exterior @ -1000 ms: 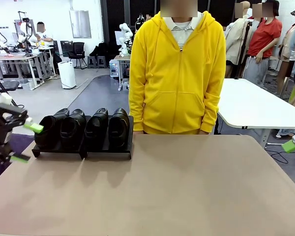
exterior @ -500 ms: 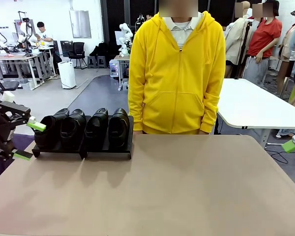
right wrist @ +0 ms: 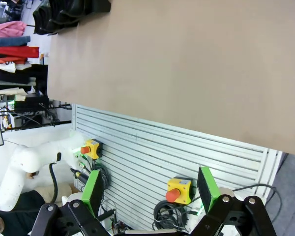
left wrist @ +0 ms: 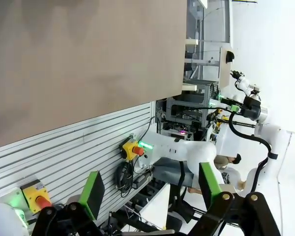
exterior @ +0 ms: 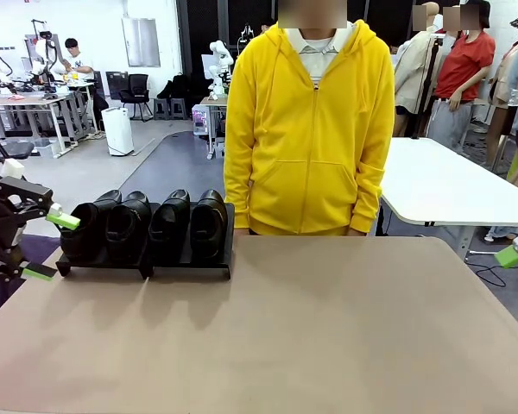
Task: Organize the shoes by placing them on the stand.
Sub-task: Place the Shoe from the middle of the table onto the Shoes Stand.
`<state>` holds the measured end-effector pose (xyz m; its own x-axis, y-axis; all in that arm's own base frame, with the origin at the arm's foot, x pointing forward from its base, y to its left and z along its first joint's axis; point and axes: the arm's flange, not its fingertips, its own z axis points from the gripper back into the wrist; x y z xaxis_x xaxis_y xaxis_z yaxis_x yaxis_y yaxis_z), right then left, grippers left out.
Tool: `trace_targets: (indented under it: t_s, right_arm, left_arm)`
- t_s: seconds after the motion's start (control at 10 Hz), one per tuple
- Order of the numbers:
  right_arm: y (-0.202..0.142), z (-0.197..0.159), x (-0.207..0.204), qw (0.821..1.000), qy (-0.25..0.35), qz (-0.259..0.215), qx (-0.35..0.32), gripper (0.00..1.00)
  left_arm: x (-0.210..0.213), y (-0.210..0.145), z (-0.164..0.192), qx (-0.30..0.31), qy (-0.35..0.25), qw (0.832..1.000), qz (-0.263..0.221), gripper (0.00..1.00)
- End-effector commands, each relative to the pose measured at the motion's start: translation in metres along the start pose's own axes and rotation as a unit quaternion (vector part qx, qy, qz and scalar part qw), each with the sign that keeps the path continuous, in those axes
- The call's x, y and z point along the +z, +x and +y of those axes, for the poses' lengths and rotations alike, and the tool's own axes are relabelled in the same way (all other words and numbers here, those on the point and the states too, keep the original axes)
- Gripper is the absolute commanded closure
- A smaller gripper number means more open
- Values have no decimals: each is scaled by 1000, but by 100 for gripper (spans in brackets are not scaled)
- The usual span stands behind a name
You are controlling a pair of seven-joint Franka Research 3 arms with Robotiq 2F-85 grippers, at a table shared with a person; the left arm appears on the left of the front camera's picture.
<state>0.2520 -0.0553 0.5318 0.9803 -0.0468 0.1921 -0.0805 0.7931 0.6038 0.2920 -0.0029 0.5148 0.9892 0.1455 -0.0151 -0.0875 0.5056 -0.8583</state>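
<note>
Four glossy black shoes (exterior: 147, 226) sit side by side, filling the black stand (exterior: 190, 267), which rests at the table's (exterior: 328, 328) far left corner, just left of a person in a yellow hoodie (exterior: 309, 129) standing at the far edge. The left gripper (exterior: 50, 246) hovers off the table's left edge just beside the stand, its green-padded fingers spread and empty. The right gripper (right wrist: 150, 189), seen from its wrist camera, is likewise released with nothing between its pads, hanging off the table's near edge.
</note>
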Motion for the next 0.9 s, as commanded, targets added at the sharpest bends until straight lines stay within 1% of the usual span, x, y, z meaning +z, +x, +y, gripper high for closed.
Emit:
trace_targets:
  t_s: [0.0,0.8]
  right_arm:
    - [1,2,2,1000,15,-1,4,0]
    - [1,2,2,1000,15,-1,4,0]
  left_arm:
    - [-3,-4,1,6,-11,1000,1,0]
    - [-3,-4,1,6,-11,1000,1,0]
